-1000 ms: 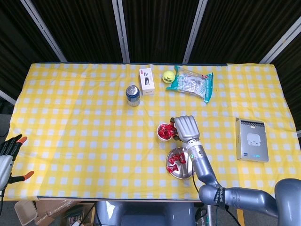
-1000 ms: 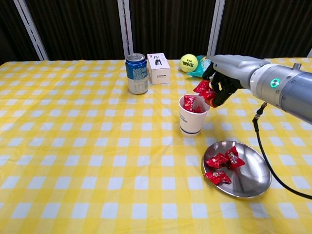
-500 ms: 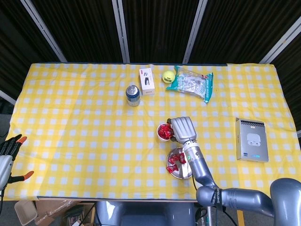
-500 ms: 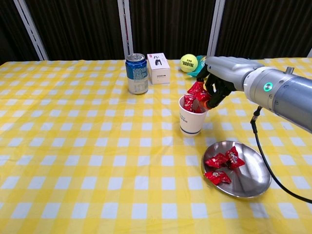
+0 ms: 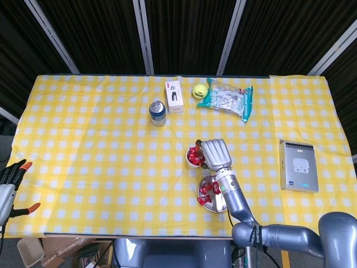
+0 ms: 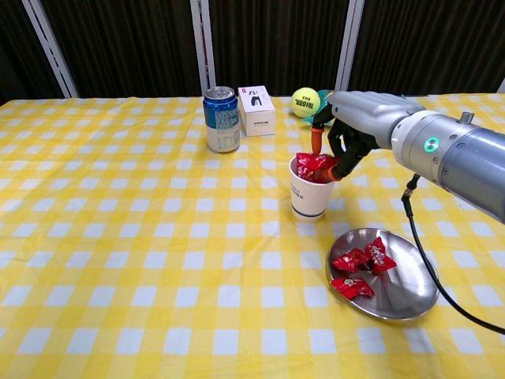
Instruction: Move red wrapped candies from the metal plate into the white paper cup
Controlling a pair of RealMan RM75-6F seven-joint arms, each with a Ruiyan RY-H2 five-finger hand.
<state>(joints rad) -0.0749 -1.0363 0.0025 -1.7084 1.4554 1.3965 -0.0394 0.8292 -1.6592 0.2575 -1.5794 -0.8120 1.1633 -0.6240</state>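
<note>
Cup (image 6: 310, 193) at mid surface (image 6: 118, 260), candies (image 6: 316, 165) heaped in it. Right robot hand (image 6: 351, 130) just above cup's rim. Plate (image 6: 394, 284) in front of cup and to its right, more candies (image 6: 357, 268) on it. Behind cup: can (image 6: 222, 119), then box (image 6: 256, 110), ball (image 6: 306, 102), bag (image 5: 227, 99). Case (image 5: 299, 165) far right. Left robot hand (image 5: 10, 187) off left edge.

The right hand (image 6: 353, 126) has a smooth silver-grey shell, dark fingers (image 6: 344, 154) tipped orange, a glowing green wrist light (black cable trailing below).
</note>
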